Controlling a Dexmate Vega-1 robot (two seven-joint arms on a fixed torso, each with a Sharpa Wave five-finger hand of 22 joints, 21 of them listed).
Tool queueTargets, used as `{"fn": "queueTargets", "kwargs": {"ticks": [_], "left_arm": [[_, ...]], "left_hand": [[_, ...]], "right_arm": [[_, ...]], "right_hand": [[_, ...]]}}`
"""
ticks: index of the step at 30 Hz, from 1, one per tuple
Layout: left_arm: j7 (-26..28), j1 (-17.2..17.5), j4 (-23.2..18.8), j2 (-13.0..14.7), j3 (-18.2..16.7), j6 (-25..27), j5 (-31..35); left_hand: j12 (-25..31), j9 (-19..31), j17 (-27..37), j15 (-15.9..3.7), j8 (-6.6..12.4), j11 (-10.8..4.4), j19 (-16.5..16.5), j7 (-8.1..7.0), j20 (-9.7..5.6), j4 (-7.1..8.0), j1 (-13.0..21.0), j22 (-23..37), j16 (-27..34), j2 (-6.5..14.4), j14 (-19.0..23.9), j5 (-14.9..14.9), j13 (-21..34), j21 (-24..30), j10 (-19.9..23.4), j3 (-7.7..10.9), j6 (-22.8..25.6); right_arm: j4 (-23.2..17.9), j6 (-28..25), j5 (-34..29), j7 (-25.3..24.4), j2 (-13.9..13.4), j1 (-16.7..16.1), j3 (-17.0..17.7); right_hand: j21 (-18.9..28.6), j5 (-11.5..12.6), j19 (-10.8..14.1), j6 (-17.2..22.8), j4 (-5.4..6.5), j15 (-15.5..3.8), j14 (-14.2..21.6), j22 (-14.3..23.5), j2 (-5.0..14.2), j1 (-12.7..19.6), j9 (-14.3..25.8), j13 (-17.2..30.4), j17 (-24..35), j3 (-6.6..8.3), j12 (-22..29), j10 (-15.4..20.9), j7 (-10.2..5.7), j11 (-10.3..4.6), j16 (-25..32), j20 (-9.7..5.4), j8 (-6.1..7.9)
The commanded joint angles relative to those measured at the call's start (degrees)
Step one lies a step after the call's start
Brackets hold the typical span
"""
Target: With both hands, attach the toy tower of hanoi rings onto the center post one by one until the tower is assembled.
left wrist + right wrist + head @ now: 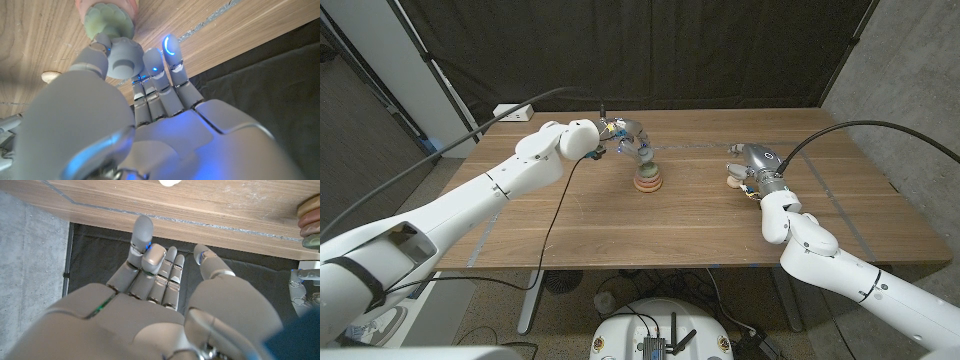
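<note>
Where the wooden table (650, 235) reaches the upper middle of the head view, one stack of rings (648, 179) stands upright, its long axis vertical; I count roughly four layers there, pinkish and greenish, though the picture is too small to be sure. My left hand (628, 139) is at the top of the stack. The left wrist view adds what the head view cannot resolve: a green scalloped ring (109, 20) seen flat-on, with a pink layer behind it, and my fingertips (121, 59) right at it; whether I grip it I cannot tell. One small pale piece (51, 76) lies on the wood nearby. My right hand (752, 166) sits at centre right, well apart from the stack, fingers partly curled and empty. The right wrist view shows the stack's edge (311, 219) at upper right.
</note>
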Motion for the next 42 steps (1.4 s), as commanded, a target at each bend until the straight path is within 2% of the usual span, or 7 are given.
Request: {"fn": "queueTargets", "kwargs": {"ticks": [1, 23, 42], "left_arm": [[-1.86, -1.43, 1.91, -1.55, 1.61, -0.65, 0.68], [-3.65, -3.09, 4.77, -3.35, 3.76, -0.45, 1.14], [-2.89, -3.43, 7.49, -4.37, 4.52, -1.58, -0.35]], "left_hand": [[0.5, 2.02, 0.16, -2.55, 0.19, -3.98, 0.67, -0.08, -7.81, 0.09, 0.15, 0.38, -0.06, 0.78, 0.14, 0.18, 0.12, -0.06, 4.47, 0.16, 0.84], [0.42, 2.12, 0.42, -2.54, -0.05, -3.98, 0.62, -0.07, -7.8, 0.17, -0.21, 0.32, -0.24, 0.81, 0.22, 0.16, 0.15, -0.17, 4.58, 0.05, 1.0], [0.42, 2.2, 0.53, -2.55, -0.18, -4.15, 0.62, -0.14, -7.8, 0.14, -0.42, 0.27, -0.43, 0.86, 0.28, 0.16, 0.21, -0.22, 4.76, 0.03, 1.26]], "right_arm": [[-0.13, -0.12, 0.52, -0.05, -0.38, -0.09, 0.08], [0.18, 0.11, 1.7, -0.39, -0.63, -0.42, 0.06], [-0.28, -0.26, 1.87, -0.17, -1.2, -0.32, -0.04]], "right_hand": [[0.05, 0.49, 0.44, 0.29, -0.14, -3.47, 0.64, 0.12, 0.34, 0.03, 0.02, 0.18, 0.17, 0.19, -0.22, 0.49, -0.12, 0.06, 0.32, -4.18, -0.04], [0.1, 0.61, 0.49, 0.5, -0.07, -3.47, 0.7, 0.15, 0.56, -0.27, 0.03, 0.17, 0.16, 0.28, -0.32, 0.5, -0.04, 0.0, 0.28, -4.17, -0.08], [0.09, 0.64, 0.46, 0.61, 0.04, -3.46, 0.65, 0.16, 0.62, -0.76, 0.04, 0.25, 0.15, 0.26, -0.26, 0.63, 0.02, 0.18, 0.21, -4.16, -0.12]]}}
